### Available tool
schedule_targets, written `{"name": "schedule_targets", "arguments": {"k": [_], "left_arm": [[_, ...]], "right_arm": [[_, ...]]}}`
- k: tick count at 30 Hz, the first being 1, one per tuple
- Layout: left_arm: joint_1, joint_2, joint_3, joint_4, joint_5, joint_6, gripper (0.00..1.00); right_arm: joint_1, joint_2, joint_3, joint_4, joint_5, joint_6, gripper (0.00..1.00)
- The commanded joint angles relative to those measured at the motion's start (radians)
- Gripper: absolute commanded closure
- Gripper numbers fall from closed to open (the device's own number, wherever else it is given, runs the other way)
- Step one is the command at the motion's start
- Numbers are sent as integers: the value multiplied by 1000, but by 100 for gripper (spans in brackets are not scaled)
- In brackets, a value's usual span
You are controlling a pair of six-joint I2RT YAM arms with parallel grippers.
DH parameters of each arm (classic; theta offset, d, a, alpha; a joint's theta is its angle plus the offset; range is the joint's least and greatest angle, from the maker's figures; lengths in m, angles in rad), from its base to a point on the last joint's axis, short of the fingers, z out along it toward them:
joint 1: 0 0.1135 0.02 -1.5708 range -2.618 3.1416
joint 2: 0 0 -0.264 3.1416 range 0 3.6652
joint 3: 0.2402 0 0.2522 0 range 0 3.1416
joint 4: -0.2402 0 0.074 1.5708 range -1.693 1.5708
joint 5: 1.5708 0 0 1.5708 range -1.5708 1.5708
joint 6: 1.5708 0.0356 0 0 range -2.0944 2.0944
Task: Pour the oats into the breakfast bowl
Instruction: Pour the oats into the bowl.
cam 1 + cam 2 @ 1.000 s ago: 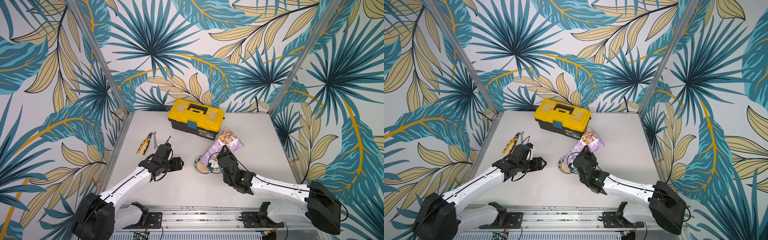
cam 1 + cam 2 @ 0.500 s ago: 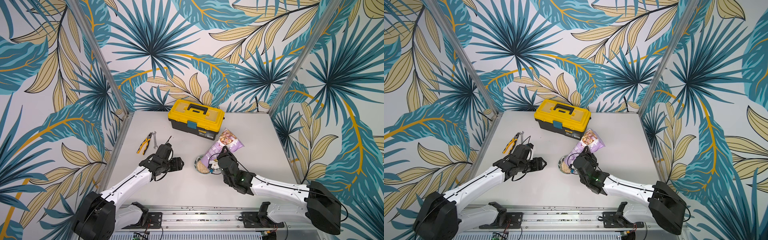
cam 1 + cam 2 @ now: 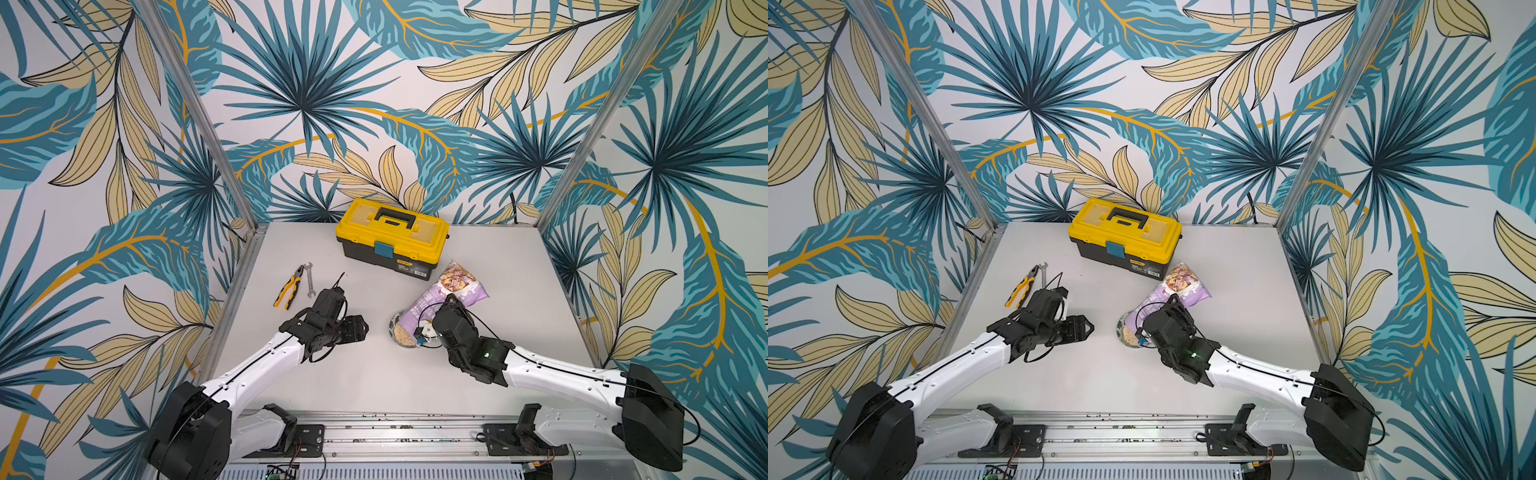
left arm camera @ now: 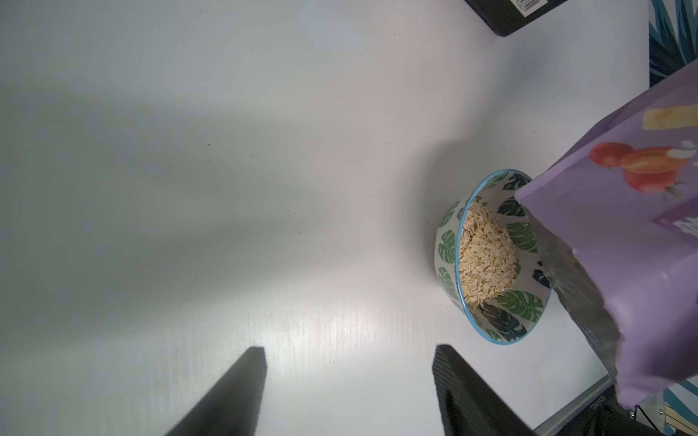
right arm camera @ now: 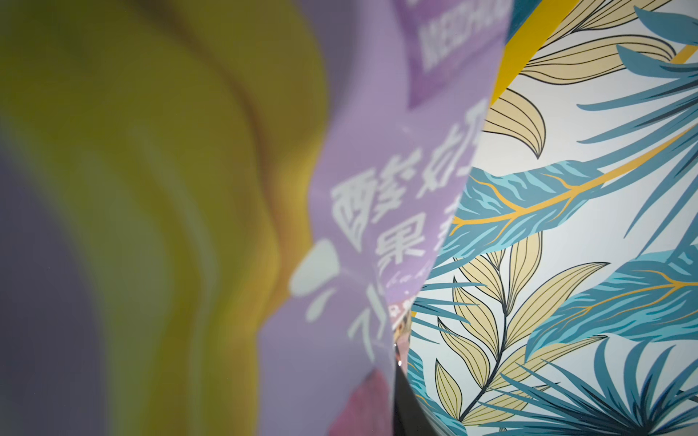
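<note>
In both top views the light purple pouch (image 3: 436,293) (image 3: 1163,293) hangs tilted, its mouth down over the breakfast bowl (image 3: 395,328) (image 3: 1121,328). My right gripper (image 3: 452,302) (image 3: 1174,306) is shut on the pouch's middle. The right wrist view is mostly filled by the pouch (image 5: 359,196), close and blurred. The left wrist view shows the leaf-patterned bowl (image 4: 447,245) holding a heap of pale oats (image 4: 485,260), with the pouch's open mouth (image 4: 589,302) just above its rim. My left gripper (image 3: 360,328) (image 3: 1087,328) (image 4: 349,351) stands open and empty to the left of the bowl.
A yellow-and-black toolbox (image 3: 392,239) stands at the back of the table. Pliers (image 3: 289,286) and a wrench (image 3: 309,280) lie at the left, behind my left arm. Patterned walls close in the table on three sides.
</note>
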Motion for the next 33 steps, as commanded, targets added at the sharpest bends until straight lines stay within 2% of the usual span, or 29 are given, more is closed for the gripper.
{"name": "schedule_targets", "arguments": {"k": [1, 8, 19, 29, 33], "left_arm": [[-2, -17, 35, -17, -16, 14, 26], [-2, -23, 49, -38, -29, 21, 26], [-2, -28, 68, -67, -51, 31, 26], [-1, -12, 81, -78, -71, 38, 26], [-1, -12, 89, -73, -76, 37, 26]], "right_arm": [[-6, -50, 53, -12, 46, 125, 100], [-24, -46, 89, -174, 19, 362, 100], [-89, -66, 79, -311, -98, 620, 100], [-202, -150, 91, -437, -387, 842, 100], [-273, -232, 77, -452, -533, 899, 100]]}}
